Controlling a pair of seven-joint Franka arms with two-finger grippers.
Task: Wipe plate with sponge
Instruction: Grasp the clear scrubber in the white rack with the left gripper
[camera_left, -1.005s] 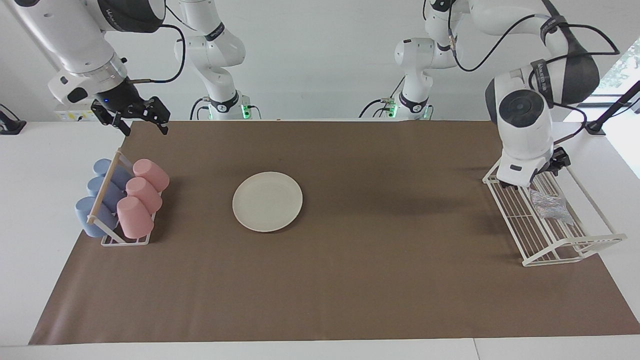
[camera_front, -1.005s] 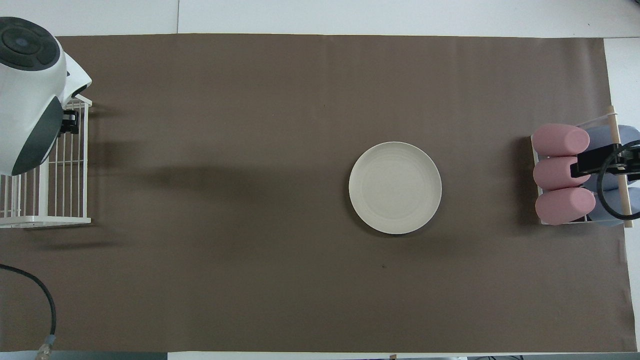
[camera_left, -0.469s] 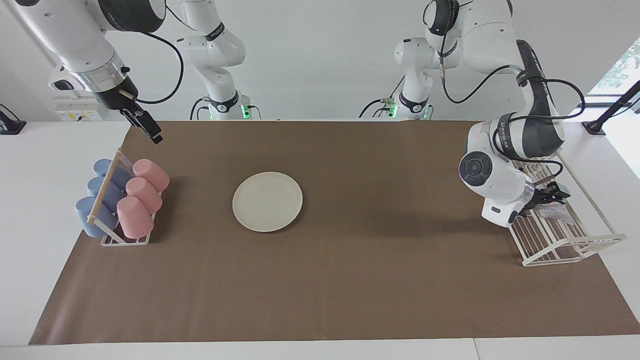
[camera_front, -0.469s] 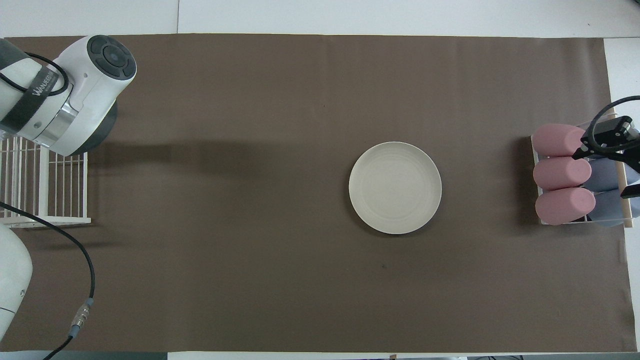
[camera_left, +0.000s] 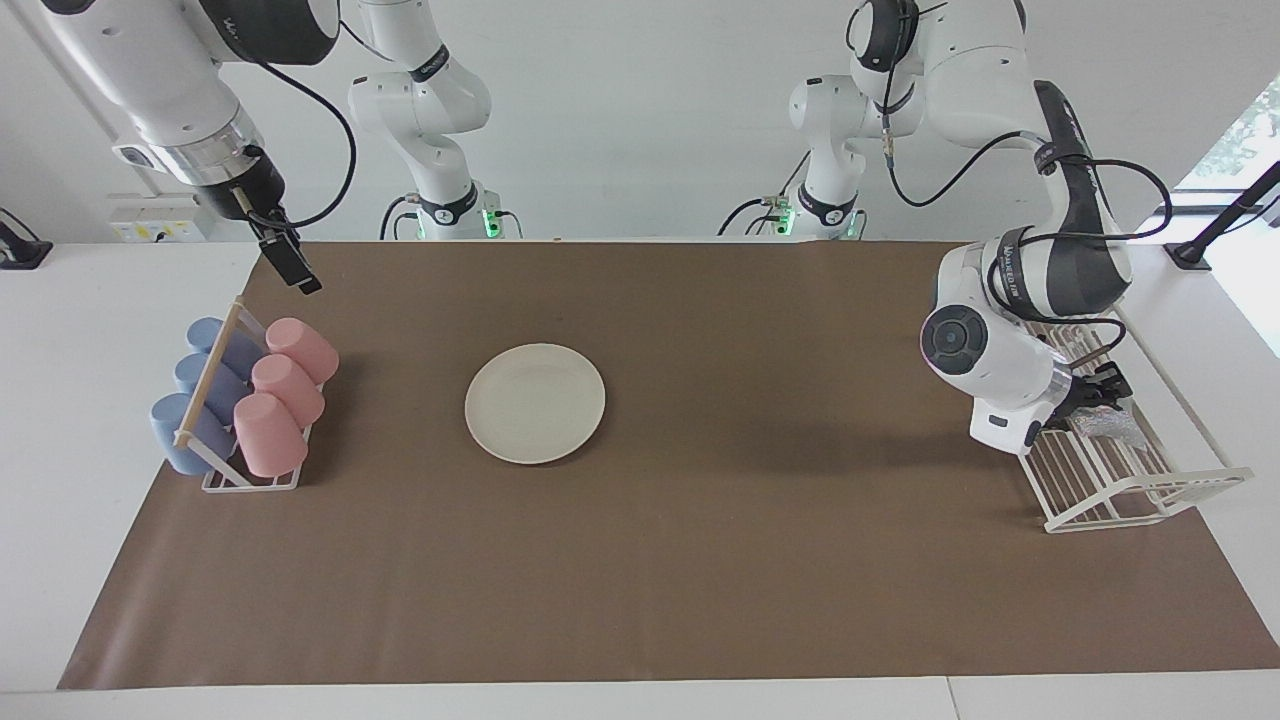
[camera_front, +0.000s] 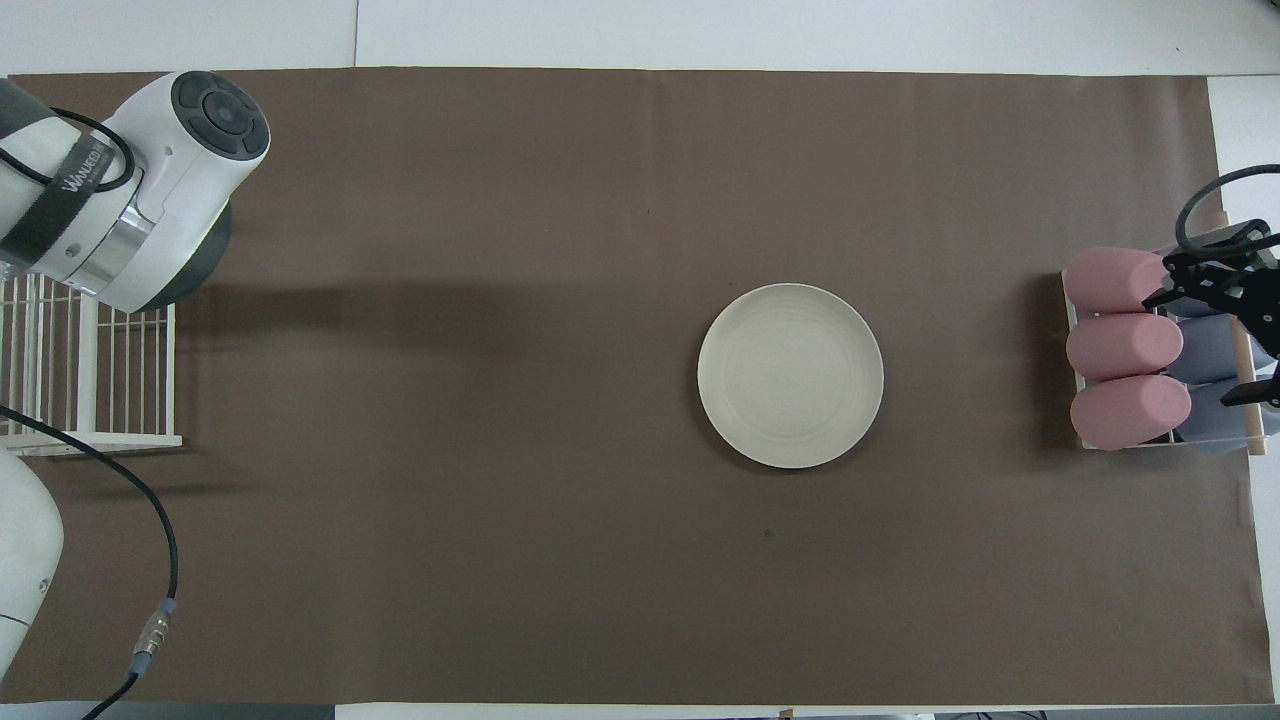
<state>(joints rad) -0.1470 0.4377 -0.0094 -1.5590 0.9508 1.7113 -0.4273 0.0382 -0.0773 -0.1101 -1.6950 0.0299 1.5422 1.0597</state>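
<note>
Two arms work at opposite ends of a brown mat (camera_left: 700, 560); the plate (camera_left: 535, 403) lies flat on the mat, between the middle of the table and the right arm's end, with nothing on it; beside it at that end stands a cup rack (camera_left: 245, 480) with three pink cups (camera_left: 285, 385) and three blue cups (camera_left: 195, 390) lying in two rows. At the left arm's end a white wire rack (camera_left: 1120, 490) sits on the mat, and the sponge (camera_left: 1112, 427) rests on its wires. The left gripper (camera_left: 1098, 400) is down in the wire rack right at the sponge, its fingers set about the pad; whether they already grip it I cannot tell. The right gripper (camera_left: 300, 275) hangs in the air over the cup rack's end of the table, fingers spread wide, holding nothing.
</note>
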